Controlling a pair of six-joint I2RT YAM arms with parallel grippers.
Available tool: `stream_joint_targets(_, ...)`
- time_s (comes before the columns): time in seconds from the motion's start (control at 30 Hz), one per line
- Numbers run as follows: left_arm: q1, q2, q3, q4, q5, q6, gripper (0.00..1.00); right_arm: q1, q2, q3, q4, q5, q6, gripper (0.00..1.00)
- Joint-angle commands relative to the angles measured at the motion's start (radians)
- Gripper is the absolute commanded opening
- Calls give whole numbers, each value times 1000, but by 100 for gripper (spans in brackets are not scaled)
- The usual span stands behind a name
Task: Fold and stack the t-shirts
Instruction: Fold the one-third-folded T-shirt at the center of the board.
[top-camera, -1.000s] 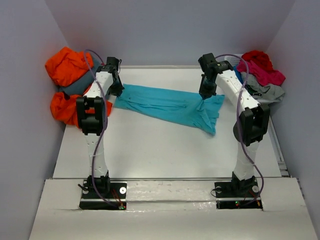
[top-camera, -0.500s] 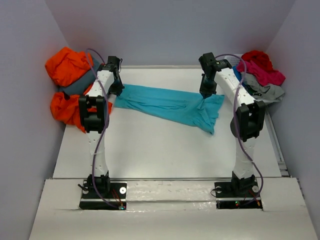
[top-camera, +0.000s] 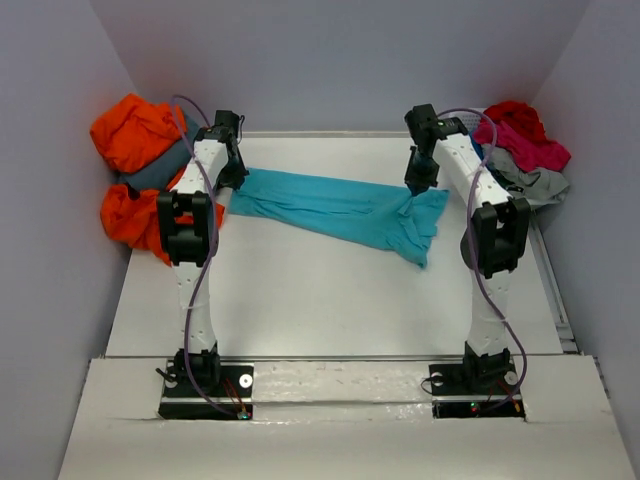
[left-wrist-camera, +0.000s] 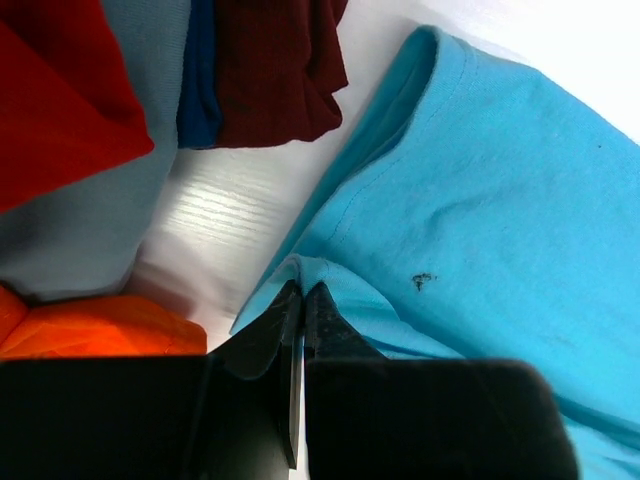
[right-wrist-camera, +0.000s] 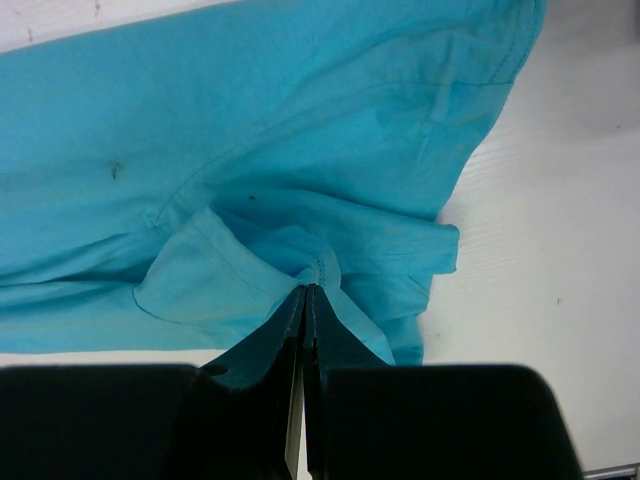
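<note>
We have the soft turquoise short-sleeved cloth t-shirt (top-camera: 330, 208) lying as a long band across the upper middle of the white surface (top-camera: 300, 300). Its long axis runs from the left of the top view to the right and drops slightly towards the right. The left gripper (top-camera: 234, 186) sits at the band's left end, pressed together on a small raised fold of the hem, which the left wrist view shows pinched between the fingertips. The right gripper (top-camera: 419, 190) sits at the right end, likewise closed on a puckered tuck of turquoise cloth. So from each gripper the shirt lies inward, towards the centre of the frame, and neither arm is nearer the whole garment: each owns one end. The right end is bunched and trails towards the lower right. We judge that the next move depends on both grippers working along this left-to-right axis together. The heap of orange and grey shirts (top-camera: 135, 135) lies at the upper left, just beside the left gripper, and the heap of red and pink shirts (top-camera: 520, 135) at the upper right.
</note>
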Motion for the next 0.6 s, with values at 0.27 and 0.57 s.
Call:
stream_joint_targets(0.27,-9,-33,44,44,-21,5,6,-28,34,91,-6,30,-1,7)
stream_joint_targets(0.57,-38,-29,39,81,-9,21,6,-37,52,45,9,32,5,7)
